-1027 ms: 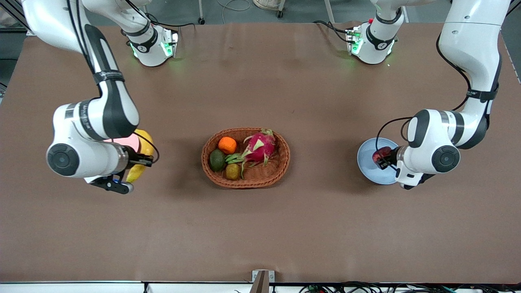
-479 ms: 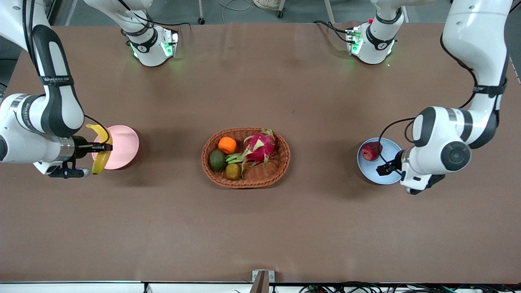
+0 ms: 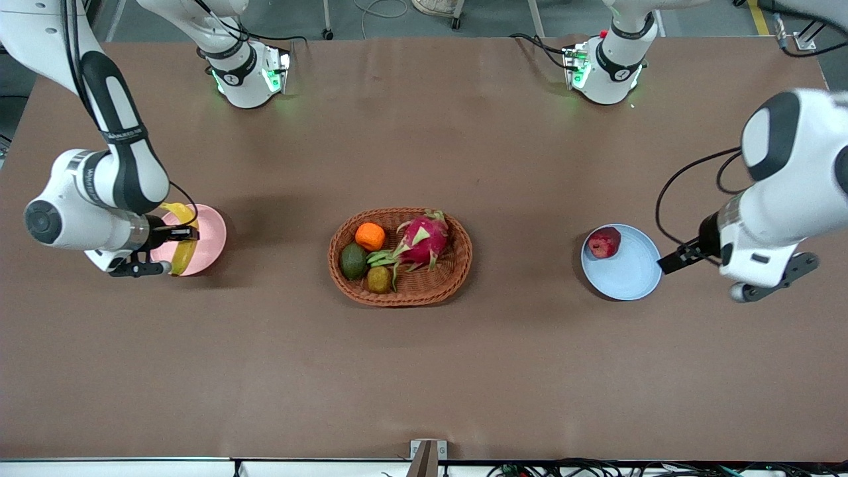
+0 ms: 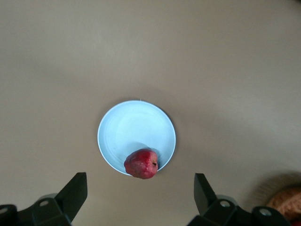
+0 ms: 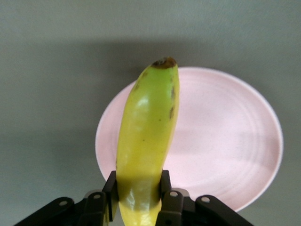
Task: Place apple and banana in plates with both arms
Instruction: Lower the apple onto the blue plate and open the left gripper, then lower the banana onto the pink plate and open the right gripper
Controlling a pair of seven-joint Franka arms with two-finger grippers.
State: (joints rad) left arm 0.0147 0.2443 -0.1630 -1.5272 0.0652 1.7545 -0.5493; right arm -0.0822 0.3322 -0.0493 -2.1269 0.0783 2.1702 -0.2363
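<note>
Yellow against pale pink, the banana (image 5: 146, 141) is pinched between the closed fingers (image 5: 164, 186) of the right gripper (image 3: 173, 248), held over the pink plate (image 3: 211, 233) at the right arm's end of the table. The left gripper (image 4: 138, 197) hangs above the table just beside the blue plate (image 3: 629, 268), fingers (image 4: 75, 193) spread wide and holding nothing, while the dark red apple (image 3: 604, 242) lies in that plate against the rim nearest the wicker basket (image 3: 457, 265)

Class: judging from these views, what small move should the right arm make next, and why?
Probably lower and open: the right gripper is shut on the banana over the pink plate. The apple already lies in the blue plate, the left gripper open.
</note>
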